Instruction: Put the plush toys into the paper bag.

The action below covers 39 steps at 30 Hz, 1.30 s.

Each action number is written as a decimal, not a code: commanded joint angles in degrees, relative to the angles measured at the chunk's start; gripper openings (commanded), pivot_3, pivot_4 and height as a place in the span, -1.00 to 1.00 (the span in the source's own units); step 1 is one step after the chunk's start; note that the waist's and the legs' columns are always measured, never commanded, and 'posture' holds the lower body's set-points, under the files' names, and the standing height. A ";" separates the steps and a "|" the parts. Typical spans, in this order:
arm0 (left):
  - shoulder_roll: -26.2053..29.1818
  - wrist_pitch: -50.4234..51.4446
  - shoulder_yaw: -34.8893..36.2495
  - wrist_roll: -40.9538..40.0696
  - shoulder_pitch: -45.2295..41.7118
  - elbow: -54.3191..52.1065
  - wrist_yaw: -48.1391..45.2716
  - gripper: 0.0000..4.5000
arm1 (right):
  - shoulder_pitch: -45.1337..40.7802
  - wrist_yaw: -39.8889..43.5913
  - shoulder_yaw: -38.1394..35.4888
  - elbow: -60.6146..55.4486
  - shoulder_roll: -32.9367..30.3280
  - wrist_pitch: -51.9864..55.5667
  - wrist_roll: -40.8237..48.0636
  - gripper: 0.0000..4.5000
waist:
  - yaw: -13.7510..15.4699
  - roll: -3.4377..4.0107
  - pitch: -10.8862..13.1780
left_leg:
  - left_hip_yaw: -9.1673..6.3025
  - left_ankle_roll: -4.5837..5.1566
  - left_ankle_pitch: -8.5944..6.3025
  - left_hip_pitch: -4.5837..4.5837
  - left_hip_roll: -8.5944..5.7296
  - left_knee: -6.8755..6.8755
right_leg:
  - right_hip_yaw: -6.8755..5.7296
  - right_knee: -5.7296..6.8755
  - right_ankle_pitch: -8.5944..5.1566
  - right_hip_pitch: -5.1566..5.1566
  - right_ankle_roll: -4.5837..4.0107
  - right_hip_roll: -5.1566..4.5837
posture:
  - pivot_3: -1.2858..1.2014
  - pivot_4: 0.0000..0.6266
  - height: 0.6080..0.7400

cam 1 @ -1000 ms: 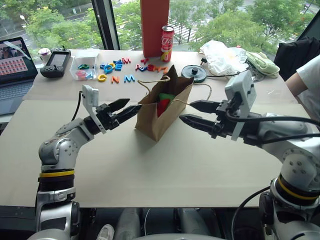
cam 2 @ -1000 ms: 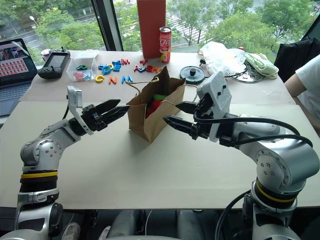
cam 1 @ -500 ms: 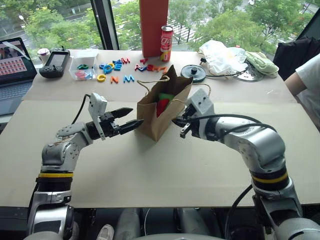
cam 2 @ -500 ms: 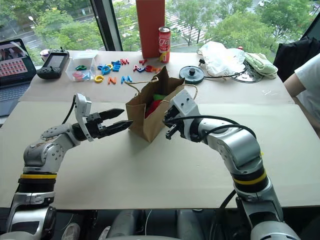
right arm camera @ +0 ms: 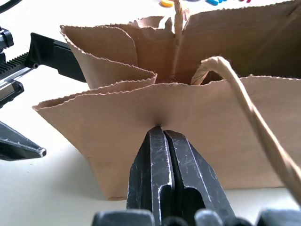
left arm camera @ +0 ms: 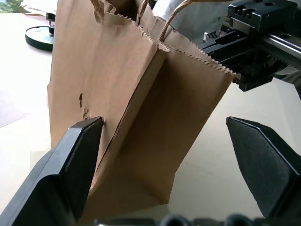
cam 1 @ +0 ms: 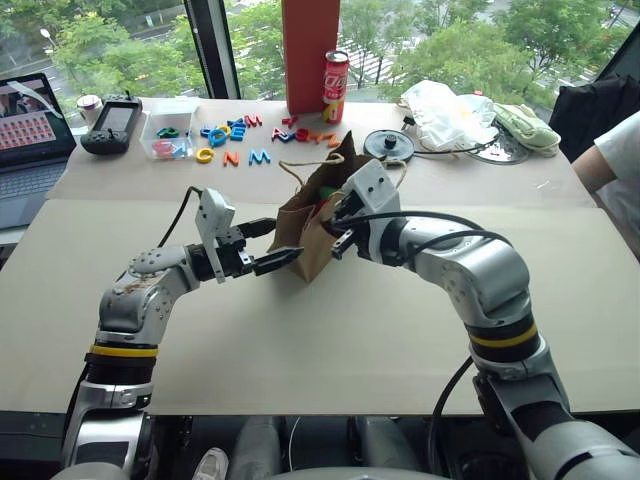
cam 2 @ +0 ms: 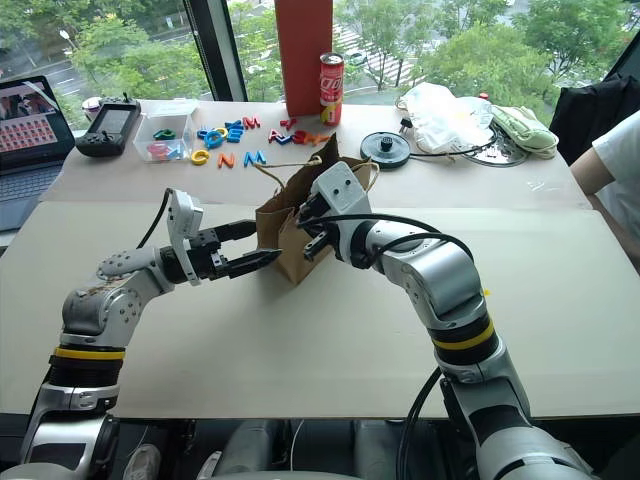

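Although the paper bag (cam 1: 308, 232) stands upright near the middle of the tabletop (cam 1: 330, 340) with both grippers at it, the step in hand appears to be handling the bag itself rather than loading it. The right gripper (right arm camera: 163, 141) has its two fingers pressed fully together, with their tips against the bag's right wall just below the serrated top edge; whether any paper is pinched between them cannot be told. The left gripper (left arm camera: 164, 155) is fully open, with the bag's left near corner standing between its fingers (left arm camera: 77, 165) and neither finger visibly pressing the paper. A small patch of red and green (cam 1: 322, 207) shows at the bag's mouth beside the right gripper; it is judged to be the plush toys already inside, though their shapes are too hidden to confirm, and no toy lies loose on the tabletop. On that reading the task is close to finished. The next move calls for steadying the bag so that it does not tip or slide; the thin paper wall will buckle under a sideways push, so any contact should be light and made from both sides at once.
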 commanded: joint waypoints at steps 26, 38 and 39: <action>-11.98 -16.28 -5.88 17.74 -2.10 5.29 16.34 0.16 | -2.34 -1.62 -0.62 1.46 3.50 -1.14 -2.32 -1.00 | -0.03 0.00 0.00 | 0.00 0.00 0.00 -0.01 -0.01 0.00 | 0.00 -0.01 0.00 0.01 0.00 -0.01 | 0.03 -0.52 0.98; -12.49 -14.93 -5.59 17.66 -2.97 7.61 17.10 -0.99 | -2.73 -1.39 -0.75 1.57 3.52 -1.40 -2.89 -1.00 | -0.04 0.00 0.00 | 0.00 0.00 0.00 0.00 0.00 0.00 | -0.01 0.00 0.00 0.01 0.00 0.00 | 0.03 -0.52 0.98; -12.60 -14.95 -5.54 17.66 -3.14 7.86 17.20 -0.99 | -2.68 -1.32 -0.78 1.37 3.47 -1.29 -2.89 -1.00 | -0.04 0.00 0.00 | 0.00 0.00 0.00 0.00 0.00 0.00 | -0.01 0.00 0.00 0.01 0.00 0.00 | 0.03 -0.52 0.98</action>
